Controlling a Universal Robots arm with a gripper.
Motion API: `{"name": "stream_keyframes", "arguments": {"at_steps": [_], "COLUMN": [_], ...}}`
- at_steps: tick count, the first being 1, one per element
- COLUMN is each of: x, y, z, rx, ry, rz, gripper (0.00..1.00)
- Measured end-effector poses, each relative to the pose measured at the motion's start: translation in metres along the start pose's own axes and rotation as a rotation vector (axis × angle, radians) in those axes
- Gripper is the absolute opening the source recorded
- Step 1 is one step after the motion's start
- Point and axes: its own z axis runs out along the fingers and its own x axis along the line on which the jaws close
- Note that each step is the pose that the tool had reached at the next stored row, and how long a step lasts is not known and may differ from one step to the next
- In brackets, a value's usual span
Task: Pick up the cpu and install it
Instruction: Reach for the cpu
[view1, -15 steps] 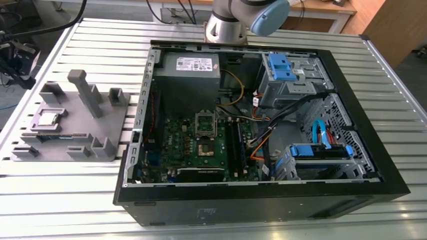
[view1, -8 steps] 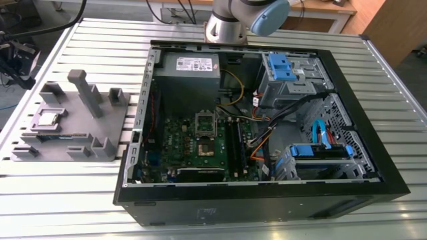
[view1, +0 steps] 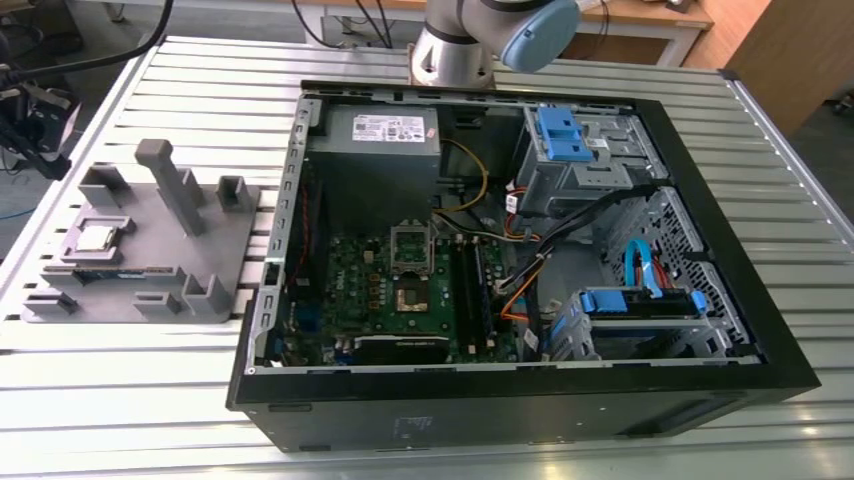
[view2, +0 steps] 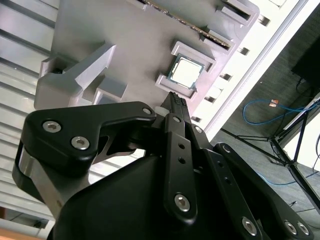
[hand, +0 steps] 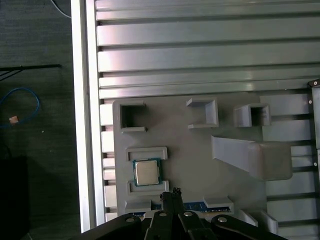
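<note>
grey blue-capped robot arm (view1: 454, 55): cut off at the exterior view's top edge | long thin green-and-blue memory stick (hand: 197, 204): partly hidden behind black gripper (hand: 173, 191) in the first wrist view | grey plastic holder (hand: 190, 160) (view2: 125, 30): cropped in both wrist views

silvery cpu (hand: 146, 172), grey holder (hand: 200, 157), black tool (hand: 174, 192)

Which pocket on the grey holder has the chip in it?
The one beside the memory stick, its two brackets framing the cpu; the holder's other pockets look empty.

Matte black claw (view2: 175, 99), its linkage (view2: 100, 131) studded with silver screws (view2: 182, 201); silvery-grey arm joint (view1: 451, 56), pale blue cap (view1: 541, 32).
</note>
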Motion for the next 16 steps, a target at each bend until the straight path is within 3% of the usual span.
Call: {"name": "stream_keyframes", "arguments": {"at_steps": [16], "x": [0.0021], "y": [-0.0004], "z": [0.0056], "rx": [0.0001], "ry": [0.0001], "rz": [0.0], "gripper": [0.11]}}
